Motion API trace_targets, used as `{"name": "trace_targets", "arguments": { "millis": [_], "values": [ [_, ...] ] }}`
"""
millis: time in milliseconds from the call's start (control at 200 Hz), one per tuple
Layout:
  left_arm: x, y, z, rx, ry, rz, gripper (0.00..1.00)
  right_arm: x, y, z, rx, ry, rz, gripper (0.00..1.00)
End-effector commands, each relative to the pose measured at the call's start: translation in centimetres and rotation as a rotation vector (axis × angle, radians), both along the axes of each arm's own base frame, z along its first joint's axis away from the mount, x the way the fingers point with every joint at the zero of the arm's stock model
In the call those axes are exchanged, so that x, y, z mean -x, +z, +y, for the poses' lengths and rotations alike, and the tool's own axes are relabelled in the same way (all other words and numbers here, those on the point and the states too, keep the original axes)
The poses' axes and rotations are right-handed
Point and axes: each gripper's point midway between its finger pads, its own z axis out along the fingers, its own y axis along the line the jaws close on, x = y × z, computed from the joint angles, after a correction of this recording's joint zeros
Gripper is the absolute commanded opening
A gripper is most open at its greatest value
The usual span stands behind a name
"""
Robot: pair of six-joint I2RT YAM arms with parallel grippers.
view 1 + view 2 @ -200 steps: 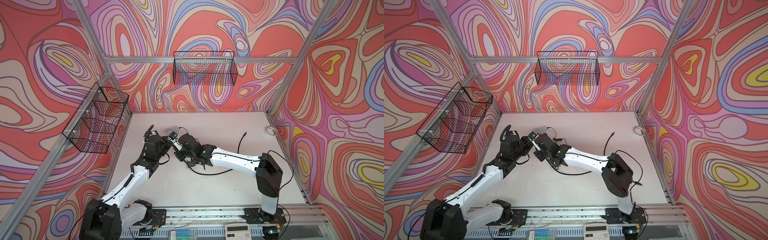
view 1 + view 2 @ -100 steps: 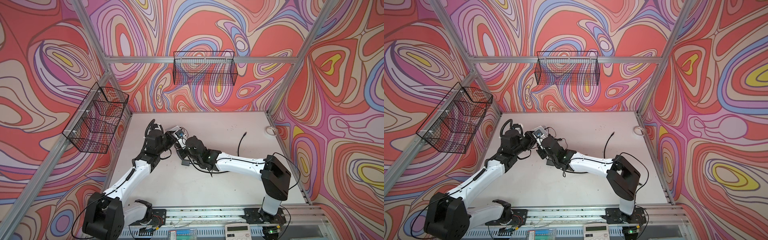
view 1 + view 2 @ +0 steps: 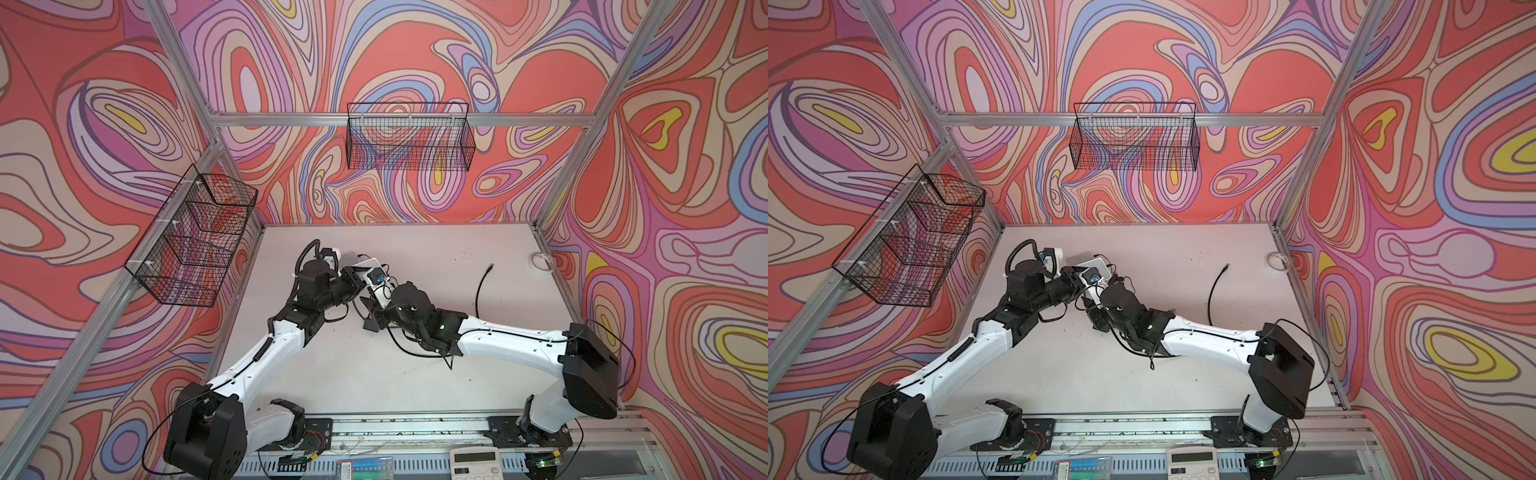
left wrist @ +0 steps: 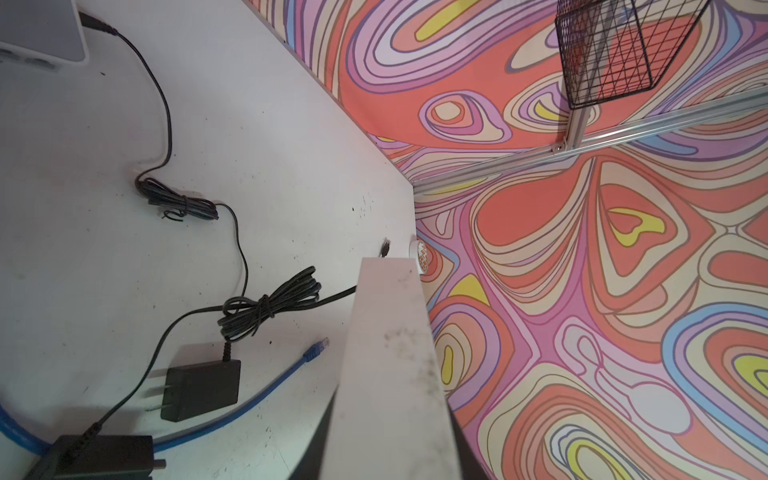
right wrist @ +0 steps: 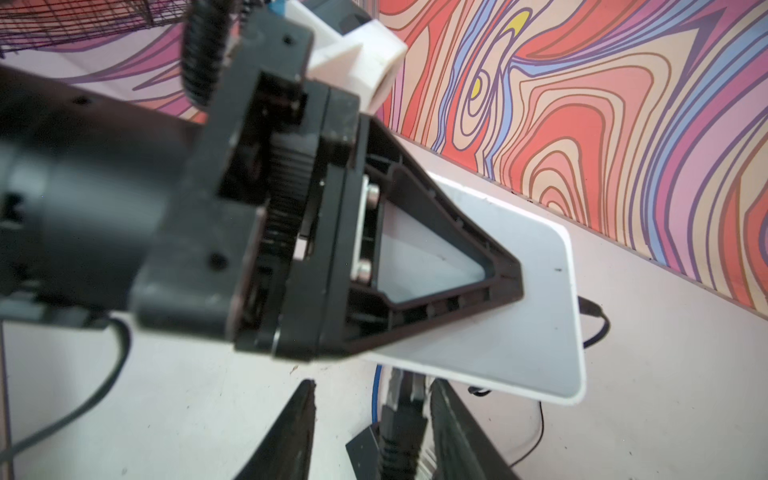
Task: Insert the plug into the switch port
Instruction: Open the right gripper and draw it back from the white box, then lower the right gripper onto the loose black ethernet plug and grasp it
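My left gripper [image 5: 478,291] is shut on the white switch [image 5: 536,316] and holds it up off the table near the back left; the switch [image 4: 390,374] shows edge-on in the left wrist view. In both top views the switch [image 3: 371,263] [image 3: 1101,263] shows just past the left gripper [image 3: 354,281]. The black plug [image 5: 402,415] stands with its tip under the switch's edge, where its seating is hidden. My right gripper [image 5: 374,436] is open around it, with one finger [image 5: 457,440] close beside the plug and the other well clear. The plug's black cable [image 3: 479,291] trails away to the right.
A second pale device [image 4: 41,33] lies on the table with a thin cord. Two black power adapters [image 4: 199,390] [image 4: 99,457], a bundled cord and a blue network cable [image 4: 291,374] lie under the switch. A tape roll [image 3: 542,262] sits at the back right. Wire baskets [image 3: 409,141] hang on the walls.
My right gripper's jaws have spread apart off the plug. Both grippers and the switch have shifted up and to the right.
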Motion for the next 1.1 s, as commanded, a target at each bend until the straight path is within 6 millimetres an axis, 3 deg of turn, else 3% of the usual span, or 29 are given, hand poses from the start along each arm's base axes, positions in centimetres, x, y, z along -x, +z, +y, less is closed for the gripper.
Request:
{"name": "trace_targets", "arguments": {
  "millis": [0,160,265,391,621,896,961,981,1097],
  "values": [
    [1.1,-0.6,-1.0,0.006,-0.074,0.026,0.0,0.2,4.3,-2.2,-0.134,-0.031,-0.05,0.49],
    [0.9,-0.7,-1.0,0.006,-0.068,0.019,0.0,1.3,3.7,-4.9,-0.156,-0.043,-0.014,0.52],
    [0.9,-0.6,-1.0,0.007,-0.069,0.016,0.0,0.9,2.9,-6.7,-0.138,-0.1,0.013,0.53],
    [1.4,-0.8,-0.7,-0.001,-0.064,0.02,0.0,-1.2,1.2,-10.3,-0.135,-0.226,0.088,0.53],
    [3.0,-1.3,1.1,-0.023,0.008,0.01,0.0,-6.3,-3.1,-19.6,-0.031,-0.625,0.278,0.51],
    [3.8,-0.6,4.9,0.016,0.217,-0.045,0.0,-9.6,-7.8,-28.5,0.05,-1.002,0.443,0.5],
    [4.1,0.1,5.7,0.029,0.256,-0.069,0.0,-10.3,-9.0,-30.1,0.055,-1.067,0.475,0.49],
    [4.5,-1.5,5.9,0.01,0.264,-0.039,0.0,-10.4,-9.4,-30.6,0.052,-1.089,0.49,0.49],
    [5.2,-2.3,6.7,0.005,0.29,-0.028,0.0,-11.4,-10.9,-32.6,0.065,-1.184,0.529,0.48]
  ]
}}
